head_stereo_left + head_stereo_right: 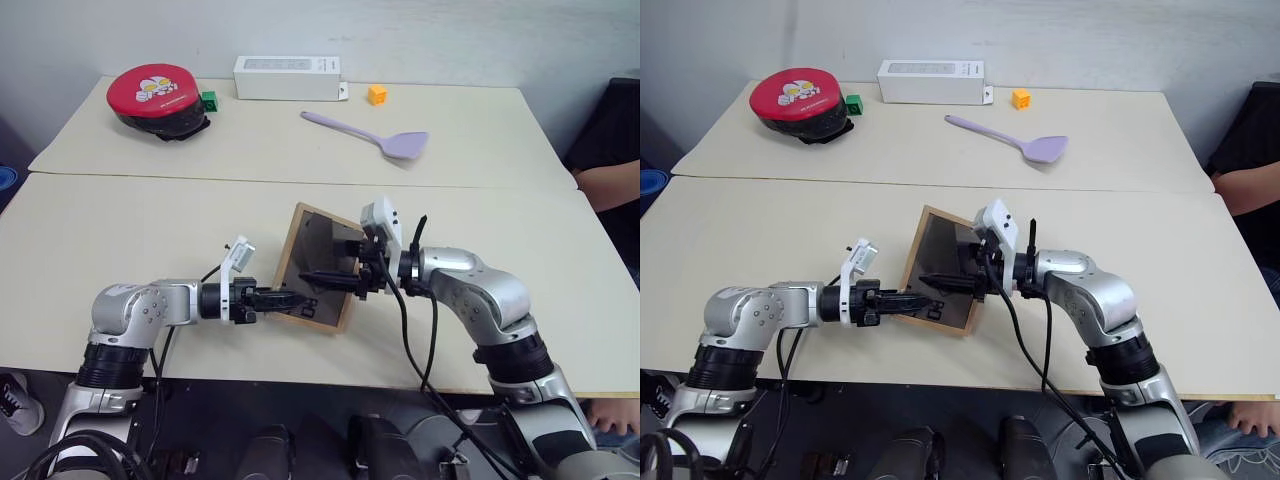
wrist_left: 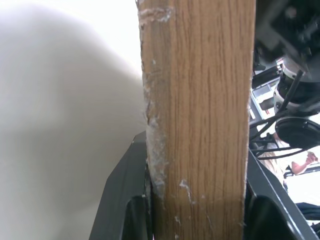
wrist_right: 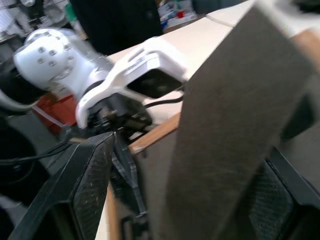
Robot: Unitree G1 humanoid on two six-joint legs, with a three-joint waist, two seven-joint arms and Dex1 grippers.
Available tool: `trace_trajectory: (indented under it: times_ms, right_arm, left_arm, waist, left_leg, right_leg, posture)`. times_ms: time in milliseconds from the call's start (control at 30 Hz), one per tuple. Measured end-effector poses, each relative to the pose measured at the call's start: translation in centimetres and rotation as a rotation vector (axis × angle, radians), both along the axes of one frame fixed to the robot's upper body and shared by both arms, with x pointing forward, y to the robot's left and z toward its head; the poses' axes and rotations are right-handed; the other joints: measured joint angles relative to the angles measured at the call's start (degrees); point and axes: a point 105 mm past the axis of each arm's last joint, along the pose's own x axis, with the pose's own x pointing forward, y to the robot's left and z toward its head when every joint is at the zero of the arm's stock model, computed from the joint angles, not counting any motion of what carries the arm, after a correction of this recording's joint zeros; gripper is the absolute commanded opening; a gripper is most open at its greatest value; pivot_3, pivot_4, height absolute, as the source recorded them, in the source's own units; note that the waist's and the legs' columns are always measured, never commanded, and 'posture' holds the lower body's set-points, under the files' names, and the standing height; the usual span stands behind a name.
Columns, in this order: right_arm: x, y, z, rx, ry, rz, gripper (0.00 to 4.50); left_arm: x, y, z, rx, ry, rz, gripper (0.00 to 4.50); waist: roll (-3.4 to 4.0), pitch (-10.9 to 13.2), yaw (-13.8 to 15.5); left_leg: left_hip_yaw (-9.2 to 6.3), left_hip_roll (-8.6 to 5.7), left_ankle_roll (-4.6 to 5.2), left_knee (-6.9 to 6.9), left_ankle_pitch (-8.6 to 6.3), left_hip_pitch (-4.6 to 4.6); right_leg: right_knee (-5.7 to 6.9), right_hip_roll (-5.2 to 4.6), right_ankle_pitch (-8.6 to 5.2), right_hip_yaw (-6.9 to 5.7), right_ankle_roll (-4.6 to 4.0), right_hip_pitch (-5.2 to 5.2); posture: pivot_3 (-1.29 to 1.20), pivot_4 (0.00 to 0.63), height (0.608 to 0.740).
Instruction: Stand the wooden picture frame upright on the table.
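My left gripper pinches the frame edge, tilting it off the table; my right gripper spreads around the stand to unfold it.

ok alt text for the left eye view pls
Two robot arms hold a wooden picture frame tilted, dark back up, over a beige table: left hand clamps its near edge, right hand reaches across the back. Beyond lies a purple spatula.
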Motion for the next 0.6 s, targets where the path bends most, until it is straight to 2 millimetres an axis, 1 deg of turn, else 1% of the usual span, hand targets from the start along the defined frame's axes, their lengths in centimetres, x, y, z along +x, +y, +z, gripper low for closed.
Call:
trace_trajectory:
  times_ms: [200, 300, 367, 467, 533, 600]
  right_arm:
    - [-1.2, -2.0, -0.4, -0.039, -0.037, 0.020, 3.57]
    - [-1.7, -2.7, -0.3, -0.026, -0.074, 0.035, 3.57]
    - [-1.9, -3.1, -0.3, -0.027, -0.146, 0.043, 3.57]
    - [-2.1, -3.9, 0.0, -0.014, -0.269, 0.037, 3.57]
    - [-1.5, -5.1, 0.4, 0.001, -0.342, -0.016, 3.57]
    - [-0.5, -7.1, 1.1, -0.009, -0.463, -0.104, 3.57]
  left_arm:
    - [0.0, 0.2, -0.2, -0.021, 0.078, 0.027, 1.28]
    - [-0.3, -0.1, -0.5, -0.042, 0.131, 0.010, 1.28]
    - [-0.6, -0.4, -0.3, -0.051, 0.162, -0.010, 1.28]
    - [-0.7, -0.5, 0.6, -0.072, 0.197, -0.029, 1.28]
    - [-0.6, -0.2, 1.1, -0.086, 0.236, -0.030, 1.28]
    - [-0.5, 0.2, 1.8, -0.123, 0.298, -0.047, 1.28]
  waist:
    - [0.00, 0.0, -0.2]
    - [-0.01, 0.0, -0.2]
    - [-0.01, 0.0, -0.2]
    - [-0.02, 0.0, -0.2]
    - [-0.03, 0.0, -0.2]
    - [-0.04, 0.0, -0.2]
  left_leg:
    - [0.02, 0.00, 0.00, -0.03, 0.00, 0.00]
    - [0.03, 0.00, -0.01, -0.03, 0.00, 0.00]
    - [0.03, 0.00, -0.02, -0.03, 0.01, 0.00]
    - [0.05, 0.01, -0.03, -0.04, 0.01, 0.01]
    - [0.06, 0.01, -0.03, -0.04, 0.01, 0.01]
    - [0.08, 0.01, -0.04, -0.04, 0.02, 0.02]
  right_leg:
    - [-0.08, 0.02, 0.00, 0.01, 0.01, -0.03]
    - [-0.09, 0.03, 0.00, 0.02, 0.01, -0.03]
    - [-0.11, 0.04, 0.00, 0.02, 0.01, -0.04]
    - [-0.08, 0.07, 0.00, 0.03, 0.01, -0.05]
    - [-0.08, 0.09, 0.00, 0.03, 0.01, -0.05]
    - [-0.06, 0.09, 0.00, 0.04, 0.01, -0.06]
  posture:
    - [0.00, 0.150, 0.740]
    - [0.00, 0.150, 0.740]
    - [0.00, 0.150, 0.740]
    - [0.00, 0.150, 0.740]
    - [0.00, 0.150, 0.740]
    - [0.00, 0.150, 0.740]
